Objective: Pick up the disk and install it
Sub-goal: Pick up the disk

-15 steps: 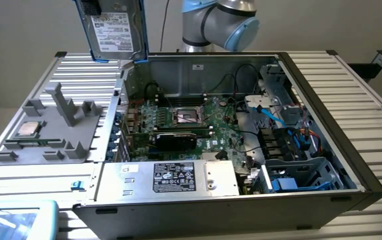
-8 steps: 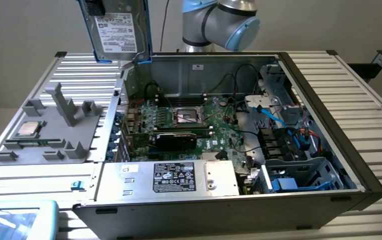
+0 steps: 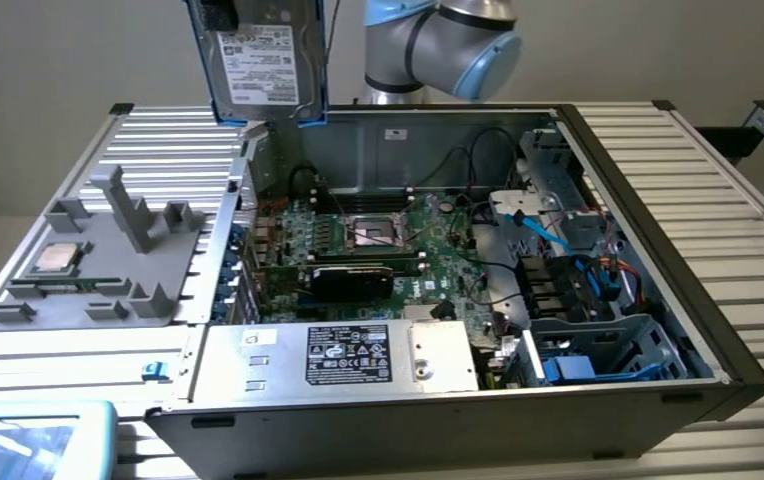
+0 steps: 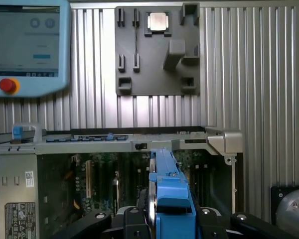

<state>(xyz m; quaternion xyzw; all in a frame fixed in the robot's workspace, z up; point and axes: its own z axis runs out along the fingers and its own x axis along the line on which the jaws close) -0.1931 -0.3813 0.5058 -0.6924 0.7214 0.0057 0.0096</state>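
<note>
disk (image 3: 259, 62): hangs upright at the upper left of the exterior view, above the rear of the open computer case (image 3: 686, 275).
tool (image 4: 170, 223): pinching the disk by its blue carrier (seen edge-on in the wrist view).
step: carrying. It is probably best kept high, square and firmly gripped, clear of the cables (image 3: 542, 230).

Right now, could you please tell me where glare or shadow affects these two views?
Exterior view: soft, even light, no glare on the label of the disk; the inside of the computer case lies in shade. Wrist view: the pendant screen looks washed out, the CPU chip glints, the motherboard is dark.
</note>
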